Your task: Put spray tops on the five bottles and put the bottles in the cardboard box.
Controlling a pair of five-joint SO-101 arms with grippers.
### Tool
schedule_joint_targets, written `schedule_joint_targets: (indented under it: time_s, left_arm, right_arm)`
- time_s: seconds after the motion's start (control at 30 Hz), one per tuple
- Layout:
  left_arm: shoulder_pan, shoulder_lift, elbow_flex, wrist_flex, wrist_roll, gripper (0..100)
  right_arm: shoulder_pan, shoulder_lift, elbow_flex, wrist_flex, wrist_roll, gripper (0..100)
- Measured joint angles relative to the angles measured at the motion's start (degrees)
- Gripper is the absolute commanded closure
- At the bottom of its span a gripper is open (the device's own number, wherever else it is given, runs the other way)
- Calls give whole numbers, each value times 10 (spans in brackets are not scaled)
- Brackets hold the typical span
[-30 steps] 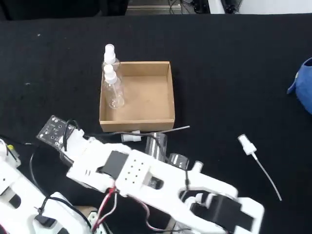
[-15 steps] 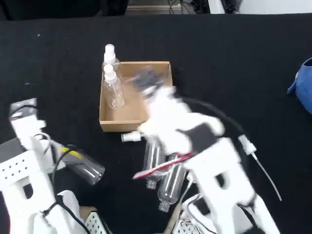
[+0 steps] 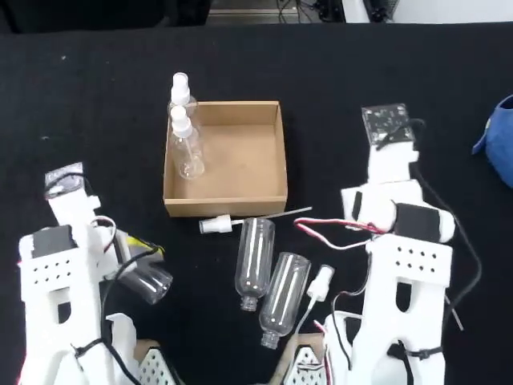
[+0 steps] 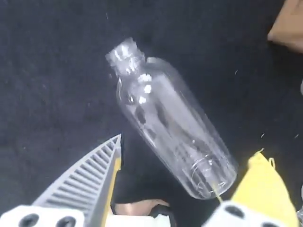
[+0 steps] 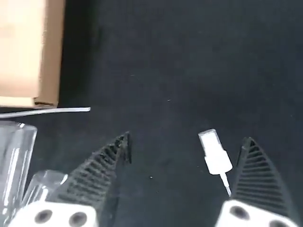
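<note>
The cardboard box (image 3: 225,200) sits mid-table. One capped bottle (image 3: 186,147) stands inside it and another capped bottle (image 3: 179,90) stands at its far left corner. Two open bottles (image 3: 255,260) (image 3: 284,297) lie in front of the box. A third open bottle (image 4: 173,124) (image 3: 149,277) lies between the spread fingers of my left gripper (image 4: 184,165), which is open. My right gripper (image 5: 187,146) is open over a loose spray top (image 5: 214,152), which lies close to one finger. Two more spray tops (image 3: 216,226) (image 3: 320,281) lie near the open bottles.
A blue object (image 3: 498,143) sits at the table's right edge. The black cloth spreads wide behind and beside the box. Both arm bases stand at the front edge, left and right.
The arm that stretched across the front of the table has swung to the right, over the loose spray top. The left arm has moved to the right, over the third bottle.
</note>
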Motion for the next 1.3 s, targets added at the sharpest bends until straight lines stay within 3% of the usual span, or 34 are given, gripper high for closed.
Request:
schedule_joint_targets:
  time_s: [0.33, 0.53, 0.73, 0.83, 0.97, 1.07, 1.3]
  left_arm:
    - [2, 0, 26, -18, 10, 730]
    - [4, 0, 79, -91, 10, 737]
    - [4, 0, 98, -111, 11, 980]
    - [4, -1, 97, -116, 5, 966]
    - [0, -1, 89, -116, -33, 970]
    - [-40, -1, 50, -116, -58, 970]
    - [-176, 17, -76, -116, -258, 969]
  right_arm:
    - [29, 0, 11, -23, 3, 680]
    - [29, 0, 11, -25, 3, 680]
    - [29, 0, 11, -25, 3, 680]
    - [29, 0, 11, -25, 3, 680]
    - [29, 0, 11, -25, 3, 680]
    - [29, 0, 11, -25, 3, 680]
    - [29, -1, 11, 0, 3, 680]
